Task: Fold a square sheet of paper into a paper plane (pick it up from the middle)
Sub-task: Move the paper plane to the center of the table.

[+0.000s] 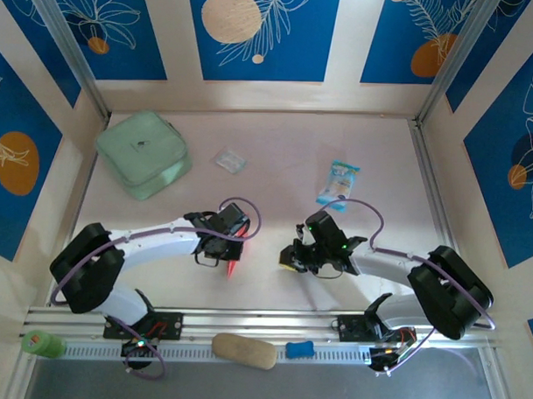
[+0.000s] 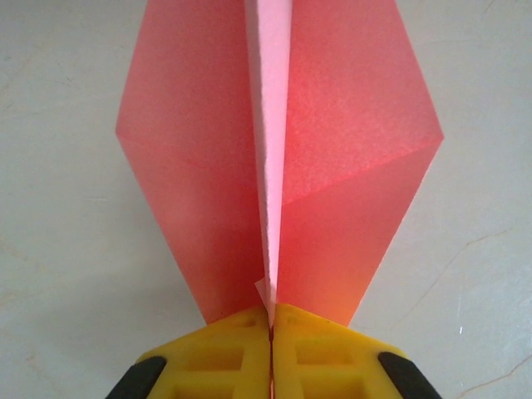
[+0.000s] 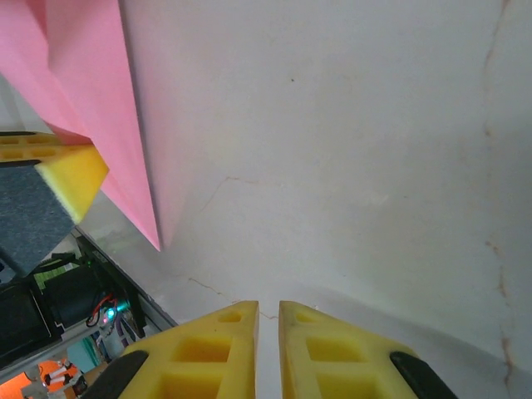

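The square sheet of paper now stands as a salmon-pink paper plane (image 2: 332,150), a pointed dart with a centre crease. My left gripper (image 2: 272,320) is shut on that crease, the wings spreading to both sides above the table. From above, the plane's tip (image 1: 233,268) points toward the near edge just below the left gripper (image 1: 223,250). My right gripper (image 1: 291,260) hovers a little to the right, apart from the plane. In the right wrist view its jaws (image 3: 268,312) are almost together and hold nothing, and the plane (image 3: 91,100) hangs at the upper left.
A mint-green pouch (image 1: 144,154) lies at the far left, a small clear wrapper (image 1: 230,161) beside it, and a blue-and-white snack packet (image 1: 338,184) toward the back, right of the middle. A tan pad (image 1: 244,351) and a blue piece (image 1: 300,349) rest on the near rail.
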